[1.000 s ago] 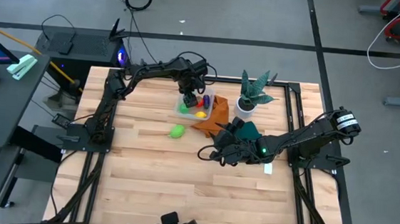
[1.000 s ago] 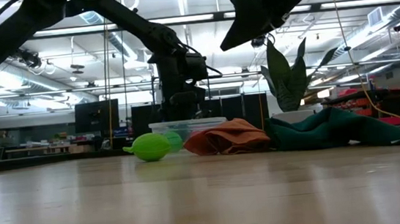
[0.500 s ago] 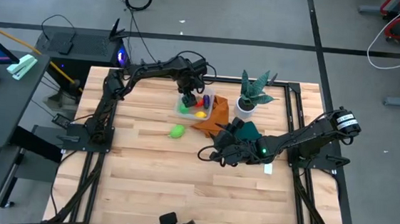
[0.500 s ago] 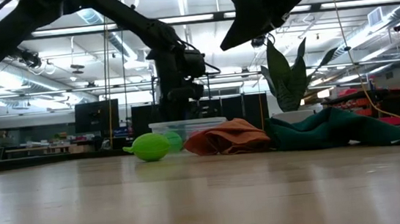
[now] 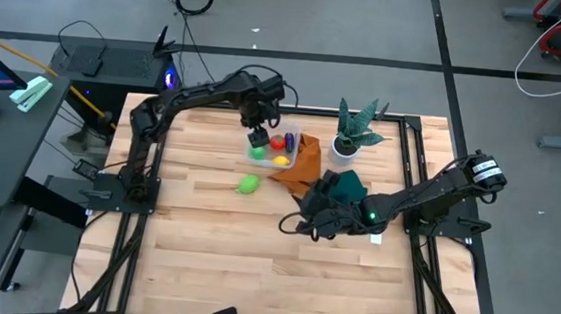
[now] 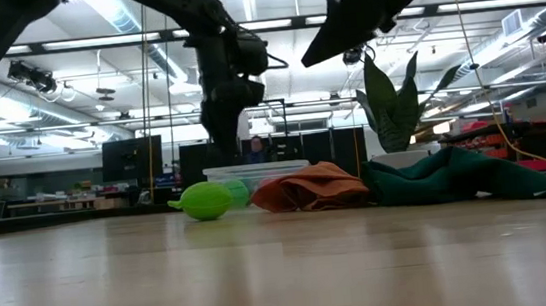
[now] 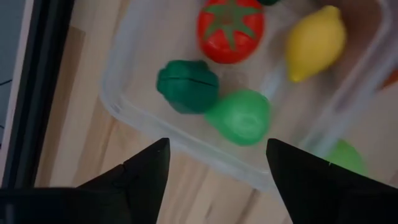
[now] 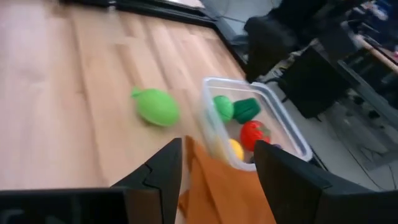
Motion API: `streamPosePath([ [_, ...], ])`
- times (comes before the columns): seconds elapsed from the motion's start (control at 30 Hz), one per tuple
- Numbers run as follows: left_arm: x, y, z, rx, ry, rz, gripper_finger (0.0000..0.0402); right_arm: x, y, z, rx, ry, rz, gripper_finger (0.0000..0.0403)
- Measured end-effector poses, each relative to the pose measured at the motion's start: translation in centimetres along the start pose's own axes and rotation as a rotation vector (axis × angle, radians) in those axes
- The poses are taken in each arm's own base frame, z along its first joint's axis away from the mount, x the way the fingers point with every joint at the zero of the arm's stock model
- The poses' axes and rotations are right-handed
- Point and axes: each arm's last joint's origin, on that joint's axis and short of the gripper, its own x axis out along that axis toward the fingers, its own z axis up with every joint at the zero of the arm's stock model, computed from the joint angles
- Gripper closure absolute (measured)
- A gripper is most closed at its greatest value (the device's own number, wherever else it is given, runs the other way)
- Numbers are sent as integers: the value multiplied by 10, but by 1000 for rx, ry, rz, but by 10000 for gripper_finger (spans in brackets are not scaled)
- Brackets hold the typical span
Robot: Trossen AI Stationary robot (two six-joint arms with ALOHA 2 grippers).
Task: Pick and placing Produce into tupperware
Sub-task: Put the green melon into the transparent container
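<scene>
**A:** Checking the high view first. We've got the tupperware (image 5: 274,147) at upper centre of the frame, red, yellow and green pieces visible inside. One light green piece (image 5: 248,185) sits out on the bare table (image 5: 202,261), below and left of the box.

**B:** Left gripper (image 5: 258,137)?

**A:** Over the box's left end. We can't read the fingers from above. Right gripper (image 5: 300,223) hangs centre frame, below the orange cloth (image 5: 300,167), well apart from the box.

**B:** Low view?

**A:** Light green piece (image 6: 204,201) lies on the wood just left of the tupperware (image 6: 255,175), centre left. Left arm is raised above the box, right arm at top right. Potted plant (image 6: 389,102) and dark green cloth (image 6: 456,178) to the right.

**B:** Left wrist?

**A:** Fingers apart, nothing between them. Past them we see the tupperware (image 7: 143,118) holding a tomato (image 7: 231,28), a lemon (image 7: 315,42), a dark green piece (image 7: 187,86) and a green piece (image 7: 240,117). Anything at the frame's top edge is too cropped to name.

**B:** Right wrist?

**A:** Fingers apart too, empty. Loose light green piece (image 8: 156,106) at centre left, tupperware (image 8: 292,134) to its right, orange cloth (image 8: 211,193) at bottom.

**B:** So status?

**A:** We count at least four in, one clearly out. We'd judge it nearly done: last piece needs picking and dropping in.
</scene>
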Motion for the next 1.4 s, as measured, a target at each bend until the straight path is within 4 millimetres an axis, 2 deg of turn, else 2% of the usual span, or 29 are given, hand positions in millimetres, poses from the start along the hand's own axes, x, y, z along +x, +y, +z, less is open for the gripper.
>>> streamPosePath([
  [0.23, -15, -21, -6, 13, 18, -10, 138, -15, 14, -4, -52, -4, 67, 239],
  [0.6, -16, -68, -12, 64, 109, -67, 140, -39, 33, -13, -67, 7, 140, 239],
  [0.77, -24, -90, -15, 39, 104, -95, 139, -48, 38, -16, -58, 11, 160, 239],
  [1.13, -42, -130, -25, -41, 66, -46, 148, -51, 39, -21, -78, 34, 160, 239],
  [1.3, -42, -147, -28, -58, 59, -49, 157, -51, 38, -24, -111, 57, 152, 239],
  [1.4, -28, -159, -31, -93, 26, -61, 159, -51, 37, -24, -115, 60, 152, 239],
])
